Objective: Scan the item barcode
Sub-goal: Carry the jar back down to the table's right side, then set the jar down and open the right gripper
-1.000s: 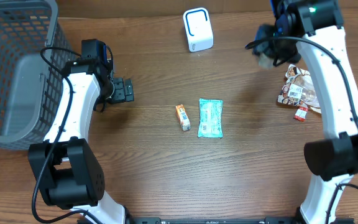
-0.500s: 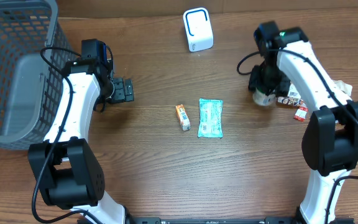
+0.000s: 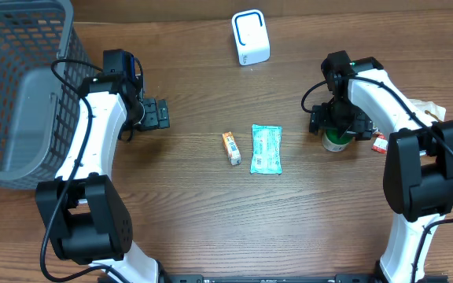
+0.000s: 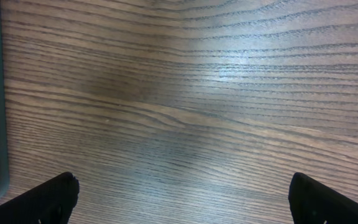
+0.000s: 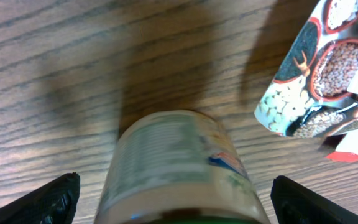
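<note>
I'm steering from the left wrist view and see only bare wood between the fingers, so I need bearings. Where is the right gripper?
Observer: The right gripper hangs over a small bottle standing on the table, jaws open on either side of it.
Operator: What else lies there?
Observer: An orange packet and a teal pouch lie side by side at mid-table.
Operator: Any scanner?
Observer: A white box-like device stands at the far edge; whether it is the scanner I cannot tell.

Jar (image 5: 179, 168) between spread fingers (image 5: 42, 199), snack bag (image 5: 316, 74) beside
</note>
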### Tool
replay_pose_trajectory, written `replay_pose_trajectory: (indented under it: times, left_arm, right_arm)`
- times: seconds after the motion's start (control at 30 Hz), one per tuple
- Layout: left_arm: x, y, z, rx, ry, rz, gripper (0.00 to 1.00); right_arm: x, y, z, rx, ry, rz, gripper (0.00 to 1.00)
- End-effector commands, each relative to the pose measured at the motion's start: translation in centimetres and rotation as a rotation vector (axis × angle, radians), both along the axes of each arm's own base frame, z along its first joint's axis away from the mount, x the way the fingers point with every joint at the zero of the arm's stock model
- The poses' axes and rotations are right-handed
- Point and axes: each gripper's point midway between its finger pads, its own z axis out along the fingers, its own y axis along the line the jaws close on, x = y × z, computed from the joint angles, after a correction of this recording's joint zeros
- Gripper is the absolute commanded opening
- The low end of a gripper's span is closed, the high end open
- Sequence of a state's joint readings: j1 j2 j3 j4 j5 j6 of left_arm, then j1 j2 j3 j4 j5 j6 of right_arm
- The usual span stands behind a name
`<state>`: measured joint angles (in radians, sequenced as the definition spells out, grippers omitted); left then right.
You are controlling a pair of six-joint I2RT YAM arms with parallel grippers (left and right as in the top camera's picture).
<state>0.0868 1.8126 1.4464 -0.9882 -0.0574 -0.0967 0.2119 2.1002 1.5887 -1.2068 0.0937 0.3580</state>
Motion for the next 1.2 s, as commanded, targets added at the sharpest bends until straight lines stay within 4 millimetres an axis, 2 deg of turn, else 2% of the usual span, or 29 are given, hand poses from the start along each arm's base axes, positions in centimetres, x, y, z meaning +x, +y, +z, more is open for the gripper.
replay_pose_trajectory:
  times: [0.0,0.13,0.33,0.47,0.53,0.67,0.8,1.17]
  left_arm:
    - [0.0,0.0,-0.1,0.008,0.005,-0.019,1.00]
    - [0.0,0.0,-0.1,0.008,0.005,-0.019,1.00]
    - [0.0,0.0,-0.1,0.008,0.005,-0.019,1.00]
    - [0.0,0.0,-0.1,0.008,0.005,-0.019,1.00]
    - [0.0,0.0,-0.1,0.008,0.005,-0.019,1.00]
    - [0.0,0.0,-0.1,0.008,0.005,-0.019,1.00]
    - [0.0,0.0,-0.1,0.008,0.005,-0.019,1.00]
    - [0.0,0.0,-0.1,0.008,0.005,-0.019,1.00]
  right_arm:
    - [0.3,-0.4,0.7,-0.006,-0.018,0.001,0.99]
    - [1.0,-0.5,2.5,-0.009,-0.061,-0.001,0.99]
    - [2.0,-0.3,8.8,0.024,-0.192,0.023,1.00]
    - [1.6,0.4,11.8,0.067,-0.259,0.028,1.00]
    - [0.9,0.2,12.3,0.071,-0.250,-0.021,1.00]
    - [0.1,-0.3,11.5,0.066,-0.220,-0.114,1.00]
    - [-0.4,-0.4,10.0,0.060,-0.197,-0.131,1.00]
    - [-0.6,-0.4,3.8,0.064,-0.213,-0.130,0.96]
